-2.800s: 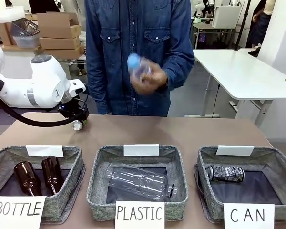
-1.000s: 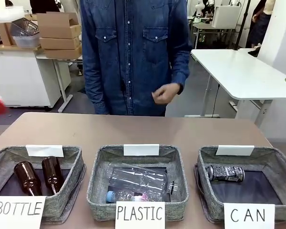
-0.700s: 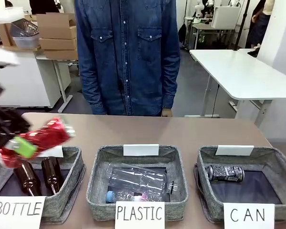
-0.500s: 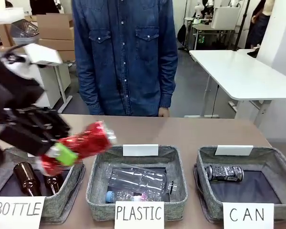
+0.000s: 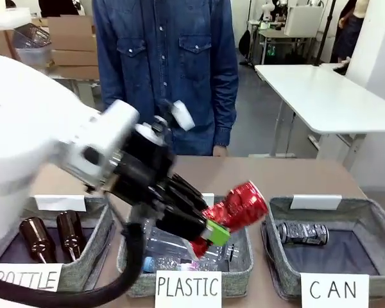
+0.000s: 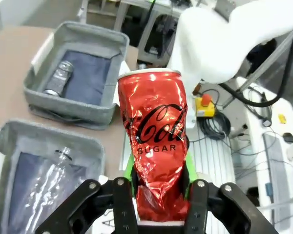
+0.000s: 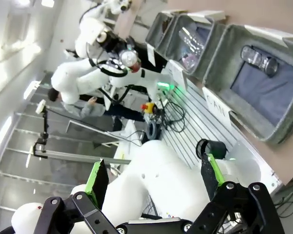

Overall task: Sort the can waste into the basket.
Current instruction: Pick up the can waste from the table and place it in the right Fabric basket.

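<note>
1. Left gripper (image 5: pixel 202 236) clamped on dented red can (image 5: pixel 237 205) (green pads on its lower end), carried tilted above PLASTIC basket (image 5: pixel 131 273).
2. Right gripper (image 7: pixel 154 183) spread wide, nothing between fingers.
3. Black can (image 5: pixel 303 233) lay sideways inside CAN basket (image 5: pixel 277 276), right of PLASTIC basket.
4. Stood behind table: person in denim shirt (image 5: pixel 167 58).

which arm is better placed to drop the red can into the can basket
Left. Its end effector is shut on the red can, over the PLASTIC basket beside the CAN basket. The right end effector is open and holds nothing.
</note>
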Controlling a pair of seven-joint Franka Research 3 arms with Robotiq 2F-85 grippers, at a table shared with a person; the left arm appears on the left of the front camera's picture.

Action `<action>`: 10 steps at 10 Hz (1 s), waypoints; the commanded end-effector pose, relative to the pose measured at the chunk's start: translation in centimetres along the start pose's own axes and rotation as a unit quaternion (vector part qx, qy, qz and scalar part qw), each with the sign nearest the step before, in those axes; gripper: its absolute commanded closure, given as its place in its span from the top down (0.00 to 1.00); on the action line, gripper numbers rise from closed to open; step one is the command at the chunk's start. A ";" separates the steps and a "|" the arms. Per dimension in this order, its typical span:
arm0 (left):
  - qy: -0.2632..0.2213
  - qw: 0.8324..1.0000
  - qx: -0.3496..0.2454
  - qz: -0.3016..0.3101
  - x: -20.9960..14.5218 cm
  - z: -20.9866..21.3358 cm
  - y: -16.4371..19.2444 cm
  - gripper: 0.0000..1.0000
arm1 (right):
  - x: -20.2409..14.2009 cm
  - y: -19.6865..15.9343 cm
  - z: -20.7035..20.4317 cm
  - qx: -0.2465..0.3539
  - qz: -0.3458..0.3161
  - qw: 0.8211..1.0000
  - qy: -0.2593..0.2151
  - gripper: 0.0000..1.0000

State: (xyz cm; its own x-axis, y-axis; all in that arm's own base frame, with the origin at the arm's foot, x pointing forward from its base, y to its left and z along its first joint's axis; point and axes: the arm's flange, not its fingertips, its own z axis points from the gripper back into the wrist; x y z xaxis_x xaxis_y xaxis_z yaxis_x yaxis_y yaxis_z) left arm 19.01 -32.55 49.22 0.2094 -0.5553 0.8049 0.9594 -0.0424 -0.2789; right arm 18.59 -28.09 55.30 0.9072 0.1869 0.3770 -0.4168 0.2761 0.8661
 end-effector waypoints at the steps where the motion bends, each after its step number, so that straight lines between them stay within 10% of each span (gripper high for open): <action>1: -0.019 1.000 -0.022 -0.009 0.6 3.6 -1.0 0.41 | 1.9 0.2 -1.2 0.014 -0.009 1.000 -0.012 1.00; 10: -0.020 0.989 0.028 -0.142 7.3 -15.5 11.2 0.41 | 1.9 0.2 -1.2 0.014 -0.009 1.000 -0.012 1.00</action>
State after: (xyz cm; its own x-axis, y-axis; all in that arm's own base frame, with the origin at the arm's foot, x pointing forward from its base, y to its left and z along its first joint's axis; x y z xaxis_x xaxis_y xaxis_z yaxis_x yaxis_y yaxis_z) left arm 27.52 -47.04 44.54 -0.0480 -0.4838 0.8739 0.9930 -0.1174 -0.0104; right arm 20.26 -26.94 55.64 0.9205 0.1612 0.3560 -0.3878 0.2639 0.8832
